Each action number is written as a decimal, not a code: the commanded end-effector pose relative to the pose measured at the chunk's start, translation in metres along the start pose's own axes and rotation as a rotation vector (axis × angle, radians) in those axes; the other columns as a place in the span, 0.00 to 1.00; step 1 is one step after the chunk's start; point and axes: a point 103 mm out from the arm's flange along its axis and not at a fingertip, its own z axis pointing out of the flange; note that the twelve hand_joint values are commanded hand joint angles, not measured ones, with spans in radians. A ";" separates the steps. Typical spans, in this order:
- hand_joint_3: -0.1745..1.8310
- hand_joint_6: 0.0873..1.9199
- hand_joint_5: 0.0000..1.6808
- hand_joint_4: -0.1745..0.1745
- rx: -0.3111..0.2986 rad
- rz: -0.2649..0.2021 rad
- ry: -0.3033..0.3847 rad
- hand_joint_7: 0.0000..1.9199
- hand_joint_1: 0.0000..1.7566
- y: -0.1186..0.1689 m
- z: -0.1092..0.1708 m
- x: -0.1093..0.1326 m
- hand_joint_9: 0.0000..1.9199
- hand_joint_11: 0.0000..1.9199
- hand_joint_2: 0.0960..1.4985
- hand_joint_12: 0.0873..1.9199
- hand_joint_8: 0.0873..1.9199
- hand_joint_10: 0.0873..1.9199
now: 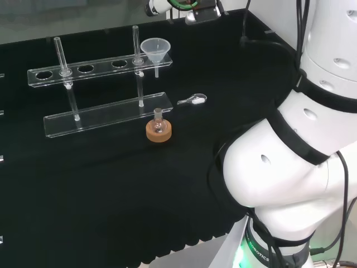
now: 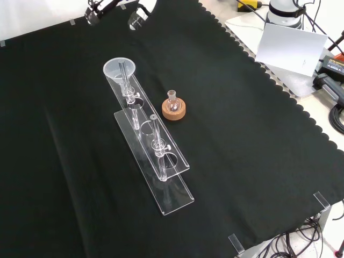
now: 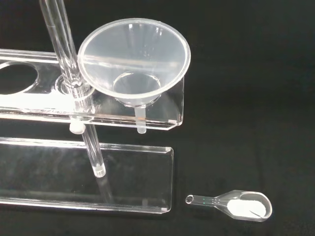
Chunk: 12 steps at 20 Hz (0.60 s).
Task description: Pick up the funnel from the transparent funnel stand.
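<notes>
A clear plastic funnel [image 1: 154,49] sits in the end hole of the transparent stand's upper shelf [image 1: 100,66], its spout hanging below the shelf. In the front view the funnel [image 2: 120,70] is at the far end of the stand [image 2: 173,200]. The wrist view looks down into the funnel [image 3: 134,61] from close by, with the shelf [image 3: 29,93] beside it. A small part of the hand [image 1: 159,5] shows past the cloth's far edge in the head view, well apart from the funnel. Whether it is open or shut is hidden.
Two clear upright rods [image 1: 58,53] rise from the stand. A small round flask on a cork ring [image 1: 159,129] stands just in front of the stand's base. A clear scoop with white powder [image 3: 243,205] lies on the cloth near the funnel end.
</notes>
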 end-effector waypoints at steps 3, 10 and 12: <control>0.17 0.00 0.09 0.44 0.123 -0.087 -0.020 0.00 0.19 0.033 0.031 0.008 0.08 0.04 0.63 0.76 0.19 0.40; 0.13 0.00 0.07 0.42 0.212 -0.110 -0.061 0.00 0.26 0.041 0.038 0.019 0.08 0.08 0.52 0.78 0.18 0.41; 0.13 0.00 0.08 0.37 0.240 -0.112 -0.090 0.00 0.29 0.043 0.040 0.022 0.09 0.10 0.50 0.79 0.19 0.42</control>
